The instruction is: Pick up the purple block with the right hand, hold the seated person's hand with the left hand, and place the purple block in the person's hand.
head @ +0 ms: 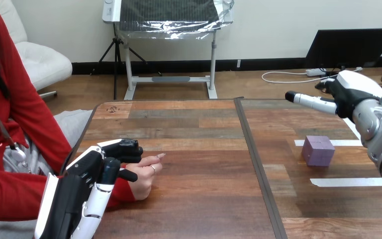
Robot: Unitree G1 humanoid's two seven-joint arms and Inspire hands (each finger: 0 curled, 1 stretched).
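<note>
Left hand [87,186], table's left edge, above person's hand [148,172]. Right hand [350,94] open, empty, beyond purple block [318,150]: lower squarely over block, then close.

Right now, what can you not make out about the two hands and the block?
Head view: the whole of the person's hand; the robot's left hand covers part of it.
Head view: the underside of the right hand, hidden by its white shell.
Head view: the far sides of the purple block, turned away.
</note>
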